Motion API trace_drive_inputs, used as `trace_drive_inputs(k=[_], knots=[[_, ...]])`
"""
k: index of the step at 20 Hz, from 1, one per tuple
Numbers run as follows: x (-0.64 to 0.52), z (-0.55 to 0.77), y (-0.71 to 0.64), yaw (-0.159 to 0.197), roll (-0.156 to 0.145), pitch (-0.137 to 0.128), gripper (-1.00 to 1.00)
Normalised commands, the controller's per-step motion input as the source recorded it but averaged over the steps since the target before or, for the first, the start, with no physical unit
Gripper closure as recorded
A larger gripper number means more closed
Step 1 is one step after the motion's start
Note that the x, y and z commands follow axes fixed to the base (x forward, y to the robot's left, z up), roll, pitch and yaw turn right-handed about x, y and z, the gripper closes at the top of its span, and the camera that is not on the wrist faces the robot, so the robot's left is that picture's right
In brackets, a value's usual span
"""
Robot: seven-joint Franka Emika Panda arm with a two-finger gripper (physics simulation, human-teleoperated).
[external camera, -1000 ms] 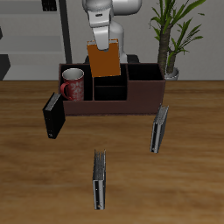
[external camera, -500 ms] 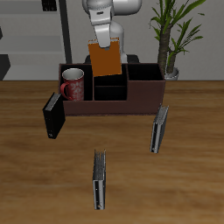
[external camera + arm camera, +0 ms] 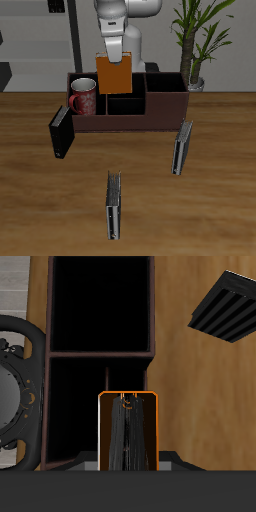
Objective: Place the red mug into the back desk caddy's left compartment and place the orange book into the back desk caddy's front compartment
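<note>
Orange book swung upright over back desk caddy; gripper clamps it; no lettering legible.

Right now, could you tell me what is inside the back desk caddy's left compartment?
The red mug stands upright inside the left compartment of the back desk caddy. The mug and the caddy's front wall hide the compartment floor, so nothing else can be confirmed there.

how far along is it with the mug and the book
Done: the red mug sits in the back desk caddy's left compartment. In hand: the gripper holds the orange book upright above the caddy. Left: lowering and releasing it into the front compartment.
</note>
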Motion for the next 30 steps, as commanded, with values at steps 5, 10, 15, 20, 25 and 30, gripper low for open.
trace_drive_inputs(k=[5, 10, 15, 20, 25, 30], knots=[[0.11, -0.1, -0.11, -0.036, -0.034, 0.036, 1.0], [0.08, -0.01, -0.06, -0.004, -0.028, -0.009, 1.0], [0.08, -0.01, 0.04, 0.025, 0.012, -0.01, 1.0], [0.03, -0.17, 0.18, 0.056, 0.072, 0.016, 1.0], [-0.06, -0.07, 0.16, 0.045, 0.064, -0.006, 1.0], [-0.05, -0.09, 0.18, 0.02, 0.042, 0.015, 1.0]])
